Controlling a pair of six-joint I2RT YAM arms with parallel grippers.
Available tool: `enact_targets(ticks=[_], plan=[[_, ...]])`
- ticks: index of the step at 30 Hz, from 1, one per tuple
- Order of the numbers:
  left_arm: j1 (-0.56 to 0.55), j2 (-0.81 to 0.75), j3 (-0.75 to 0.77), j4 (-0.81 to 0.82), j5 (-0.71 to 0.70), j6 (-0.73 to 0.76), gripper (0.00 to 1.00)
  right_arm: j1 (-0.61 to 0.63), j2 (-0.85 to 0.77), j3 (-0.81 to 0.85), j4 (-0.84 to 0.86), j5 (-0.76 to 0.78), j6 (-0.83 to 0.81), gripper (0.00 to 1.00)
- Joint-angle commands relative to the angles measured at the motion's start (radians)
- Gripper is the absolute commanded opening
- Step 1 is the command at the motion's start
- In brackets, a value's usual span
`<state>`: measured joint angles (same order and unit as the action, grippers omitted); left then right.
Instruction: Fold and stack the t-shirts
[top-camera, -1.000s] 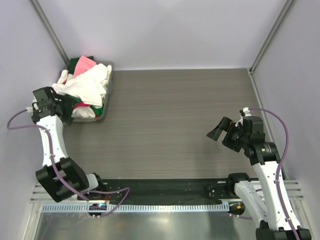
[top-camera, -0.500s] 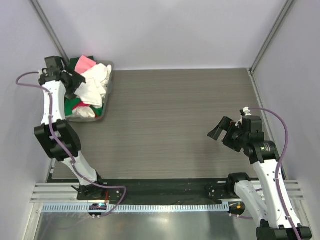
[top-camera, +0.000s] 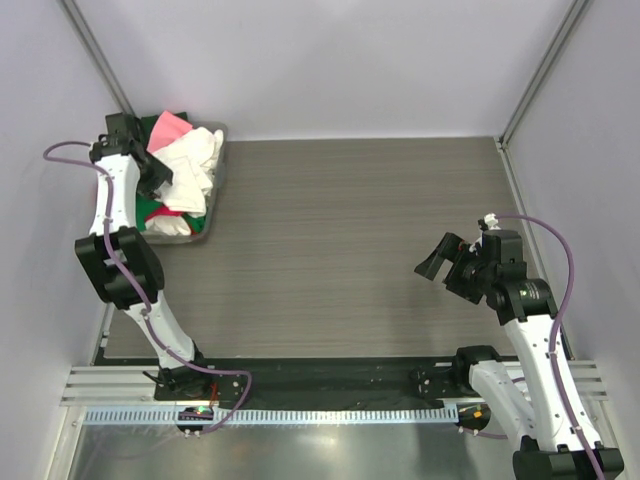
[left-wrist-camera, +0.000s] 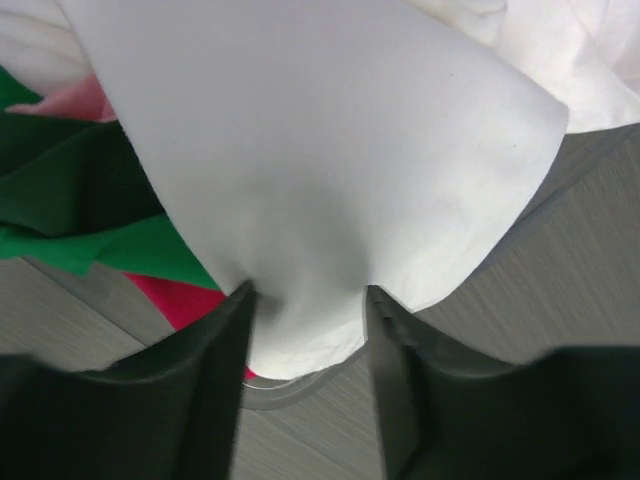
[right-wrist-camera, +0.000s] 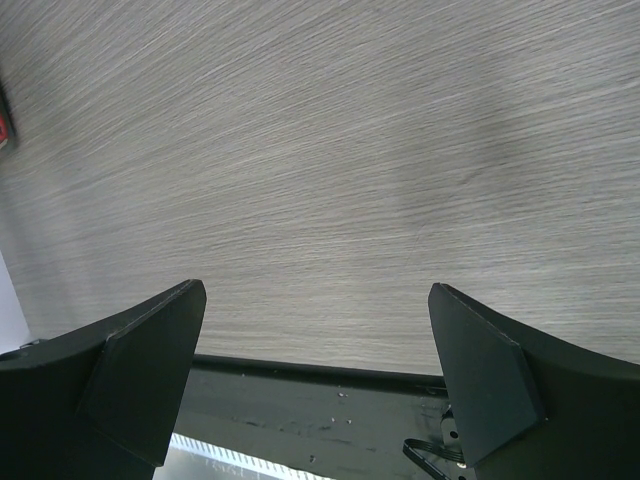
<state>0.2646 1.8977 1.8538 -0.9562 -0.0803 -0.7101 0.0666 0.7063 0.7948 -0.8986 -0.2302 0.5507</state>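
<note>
**Bench bare of folds, first tee not yet pinched**

The grey wood-grain bench (top-camera: 360, 230) carries no folded shirt and no stack, so I judge the task to be at its very start. Nearest, the right jaws hang spread wide over bare bench with nothing between them. Farther off, the left jaws are still closing on a fold of the white t-shirt (left-wrist-camera: 320, 180), which bulges just beyond them. A green t-shirt (left-wrist-camera: 90, 240) and a red t-shirt (left-wrist-camera: 190, 302) lie to their left, heaped in the tray (top-camera: 213, 205). Every tee remains to be spread, folded and stacked.
</note>
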Motion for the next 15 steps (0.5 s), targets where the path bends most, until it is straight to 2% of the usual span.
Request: enact_targets(ticks=[1,2,3,6,10,12,15], plan=[[-0.008,-0.014,0.018,-0.003,-0.035,0.029,0.44,0.007,-0.005,0.007,0.017,-0.001,-0.011,1.00],[-0.008,-0.006,0.024,-0.001,-0.032,0.029,0.37,0.006,-0.004,0.006,0.017,-0.001,-0.009,1.00],[-0.008,0.000,0.028,-0.003,-0.029,0.031,0.23,0.007,-0.007,0.006,0.018,-0.001,-0.011,1.00],[-0.011,0.038,0.070,-0.010,-0.013,0.032,0.00,0.006,-0.007,0.003,0.018,-0.001,-0.008,1.00],[-0.027,0.058,0.145,-0.027,-0.012,0.020,0.00,0.007,-0.007,0.001,0.020,0.002,-0.006,1.00],[-0.040,0.049,0.221,-0.047,-0.006,0.003,0.00,0.007,-0.010,0.000,0.021,0.005,-0.005,1.00],[-0.065,0.025,0.382,-0.059,0.084,-0.089,0.00,0.006,-0.014,-0.002,0.027,0.012,0.000,1.00]])
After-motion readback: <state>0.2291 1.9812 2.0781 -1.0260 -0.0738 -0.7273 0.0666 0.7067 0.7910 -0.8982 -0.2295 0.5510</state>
